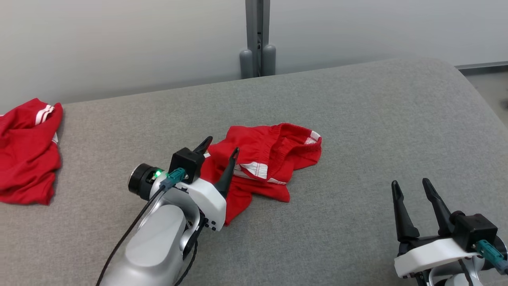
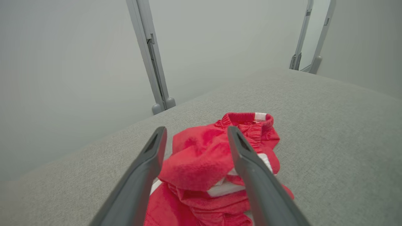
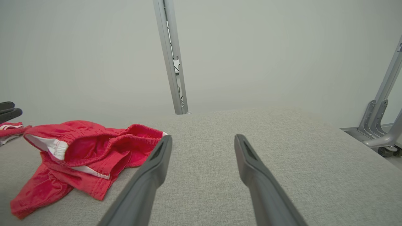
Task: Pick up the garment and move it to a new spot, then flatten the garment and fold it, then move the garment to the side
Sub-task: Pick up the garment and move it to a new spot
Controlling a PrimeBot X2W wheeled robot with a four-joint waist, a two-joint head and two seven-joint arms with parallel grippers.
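Note:
The garment [image 1: 270, 159] is a pair of red shorts with white trim, lying crumpled in a heap near the middle of the grey padded surface [image 1: 357, 119]. My left gripper [image 1: 222, 145] hovers over the heap's left edge, open, fingers apart and pinching nothing. In the left wrist view the garment [image 2: 201, 163] bulges up between and below the spread fingers of the left gripper [image 2: 197, 128]. My right gripper [image 1: 410, 182] stands open at the lower right, well clear of the cloth. In the right wrist view the garment [image 3: 84, 150] lies left of the open right gripper [image 3: 203, 137].
A second red garment with white stripes [image 1: 24, 155] lies crumpled at the far left. A grey post [image 1: 258, 39] stands behind the surface's back edge. The surface rounds off at the right [image 1: 476, 87], with floor beyond. Bare grey padding separates the shorts from my right gripper.

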